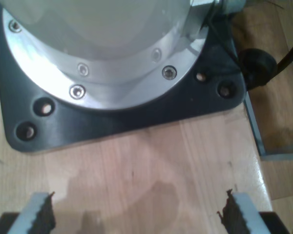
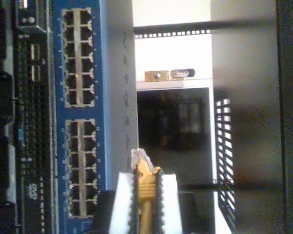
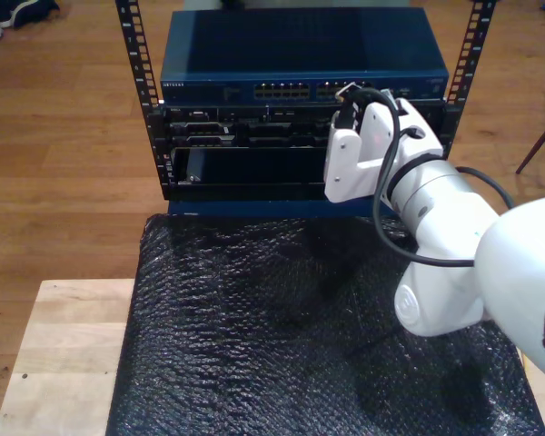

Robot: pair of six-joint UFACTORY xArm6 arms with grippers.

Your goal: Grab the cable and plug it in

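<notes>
While my second gripper (image 2: pixel 145 200) sits clamped on the cable (image 2: pixel 145 190), items log as follows, all placed w/ ref. to the blue network switch (image 2: pixel 83 112).

Item 1, cable: yellow-orange, thin, pinched between the white serrated fingers (image 2: pixel 121 204) of my second gripper. Clear-yellowish plug (image 2: pixel 139 158) sticks out past the fingertips, pointing toward the switch, just beside the edge of its lower port block; plug not seated in any port, a gap shows.

Item 2, switch: blue front w/ two blocks of RJ45 ports (image 2: pixel 78 63). In the exterior view it sits on top of the rack (image 3: pixel 300 100), ports (image 3: pixel 282 91) facing the camera.

Item 3, second gripper, exterior view: white body (image 3: pixel 363 150), held right in front of the switch's port row, toward the exterior view's right end of it. Black arm cable (image 3: pixel 381 195) loops along the wrist.

Item 4, rack gear under the switch: black perforated panels (image 3: pixel 245 136) and a dark open bay (image 3: pixel 254 168).

Item 5, black bubbly mat (image 3: pixel 291 327): covers the table in front of the rack, below the switch in the exterior view. Bare wood tabletop (image 3: pixel 64 354) shows past the mat on the exterior view's left.

Item 6, my first gripper (image 1: pixel 136 214): jaws spread wide, nothing between; well away from the switch, over pale wood (image 1: pixel 146 161), facing a dark base plate (image 1: pixel 136 112) w/ a bolted silver flange (image 1: pixel 112 68).
</notes>
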